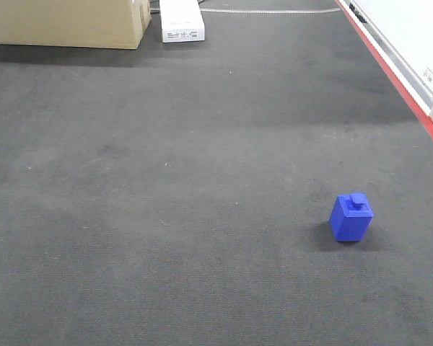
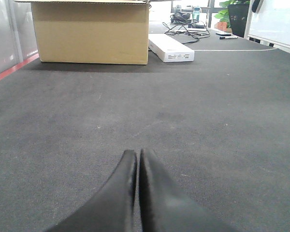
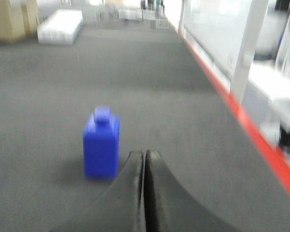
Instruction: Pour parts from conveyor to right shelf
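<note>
A small blue block with a stud on top [image 1: 351,216] stands upright on the dark grey belt surface [image 1: 166,180], at the right. It also shows in the right wrist view [image 3: 101,143], just ahead and left of my right gripper [image 3: 144,153], which is shut and empty. My left gripper [image 2: 137,153] is shut and empty, well above bare belt. Neither gripper shows in the front view. No shelf is in view.
A large cardboard box [image 2: 91,32] and a white flat box [image 2: 170,47] stand at the far end. A red strip [image 1: 393,76] and a white wall panel [image 1: 411,29] run along the right edge. Cables and a plant [image 2: 232,12] lie beyond.
</note>
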Robot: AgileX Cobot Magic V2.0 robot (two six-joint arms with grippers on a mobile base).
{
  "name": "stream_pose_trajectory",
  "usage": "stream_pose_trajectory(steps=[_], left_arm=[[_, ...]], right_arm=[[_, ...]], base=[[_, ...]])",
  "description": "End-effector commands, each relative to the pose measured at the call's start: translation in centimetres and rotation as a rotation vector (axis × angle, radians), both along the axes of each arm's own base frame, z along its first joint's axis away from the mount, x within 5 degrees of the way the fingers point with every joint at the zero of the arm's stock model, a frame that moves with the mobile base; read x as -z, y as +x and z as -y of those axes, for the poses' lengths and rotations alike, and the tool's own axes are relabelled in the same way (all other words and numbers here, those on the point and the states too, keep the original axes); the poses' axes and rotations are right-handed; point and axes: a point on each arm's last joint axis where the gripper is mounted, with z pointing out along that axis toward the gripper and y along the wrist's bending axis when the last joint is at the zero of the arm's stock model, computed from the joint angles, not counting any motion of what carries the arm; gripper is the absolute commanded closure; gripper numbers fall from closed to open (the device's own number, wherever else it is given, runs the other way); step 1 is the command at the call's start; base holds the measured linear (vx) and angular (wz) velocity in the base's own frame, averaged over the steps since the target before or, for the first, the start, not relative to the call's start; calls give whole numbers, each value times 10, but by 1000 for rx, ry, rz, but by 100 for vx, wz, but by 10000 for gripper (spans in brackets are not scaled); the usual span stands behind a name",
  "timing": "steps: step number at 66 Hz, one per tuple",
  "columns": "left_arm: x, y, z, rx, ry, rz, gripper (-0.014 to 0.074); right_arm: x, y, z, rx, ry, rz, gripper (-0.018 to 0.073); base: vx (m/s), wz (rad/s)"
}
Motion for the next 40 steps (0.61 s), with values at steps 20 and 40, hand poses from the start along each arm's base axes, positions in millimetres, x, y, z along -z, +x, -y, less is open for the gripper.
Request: stream_pose_trajectory(steps=[20, 40], left_arm=[[-13, 1, 0, -3, -17, 81, 603], [-13, 1, 0, -3, -17, 81, 603]], right_arm=[[-78, -23, -1, -27, 60, 662, 564], [-174, -29, -2, -8, -29, 518, 564]], base=[[0, 0], [0, 0]])
